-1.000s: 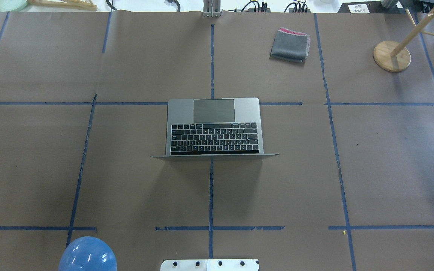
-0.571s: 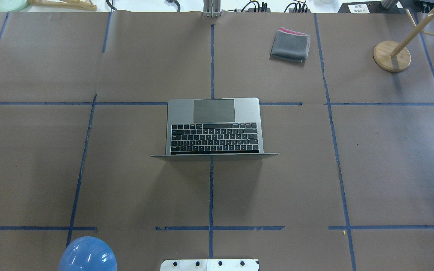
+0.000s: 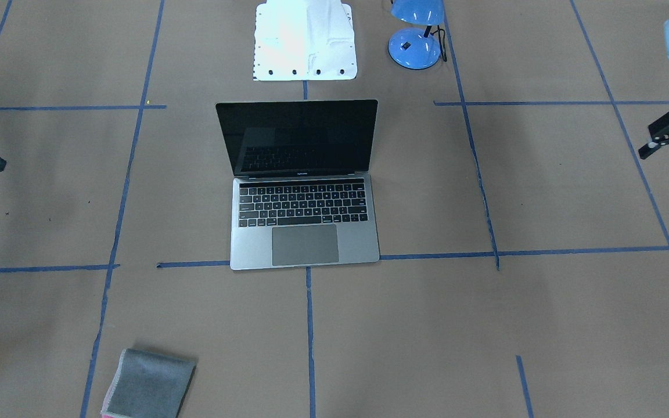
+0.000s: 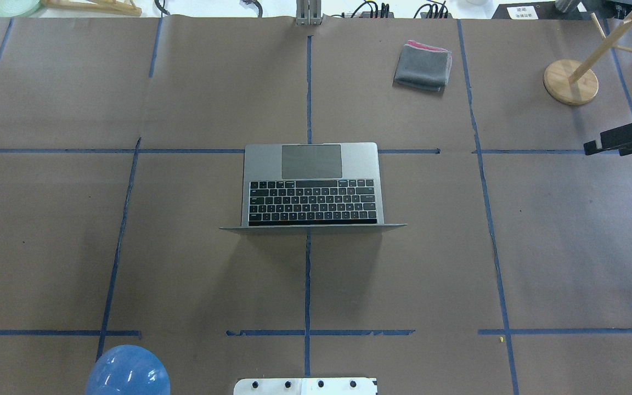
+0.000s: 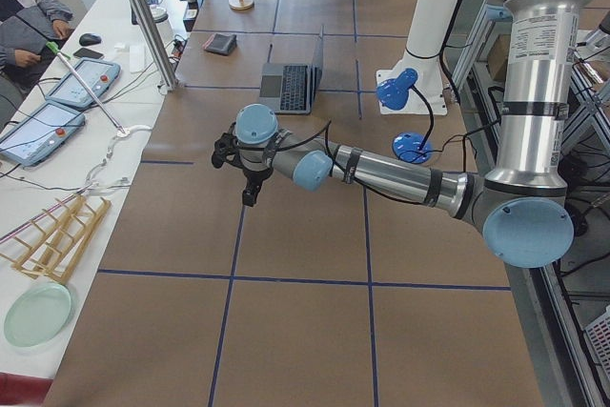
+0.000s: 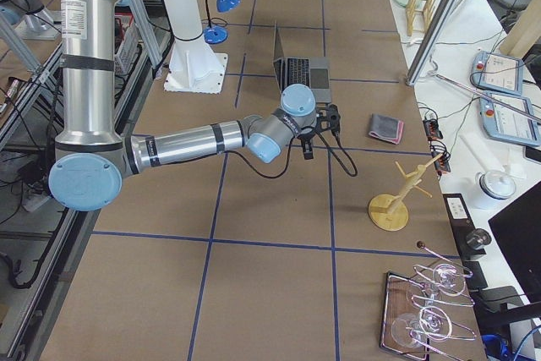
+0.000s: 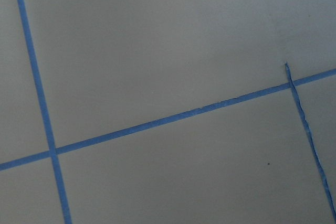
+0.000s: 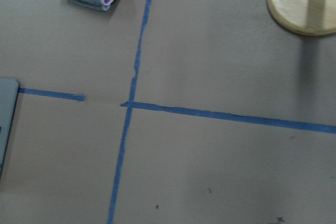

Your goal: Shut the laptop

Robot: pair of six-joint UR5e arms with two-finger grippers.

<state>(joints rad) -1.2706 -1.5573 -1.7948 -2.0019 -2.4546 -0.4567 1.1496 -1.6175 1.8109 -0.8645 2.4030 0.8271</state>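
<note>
Two claws hang well out to either side, neither touching the laptop (image 4: 311,186), which stands open in the middle of the surface (image 4: 184,263) w/ lid upright, its back to the robot, hinge & top edge running left-right. By my read the right claw (image 4: 596,146) is nearer, w/ the laptop off to its left; the left claw (image 3: 668,159) is farther out. Left's fingers are plainly parted & empty; right's seem parted too, tho less clear.
</note>
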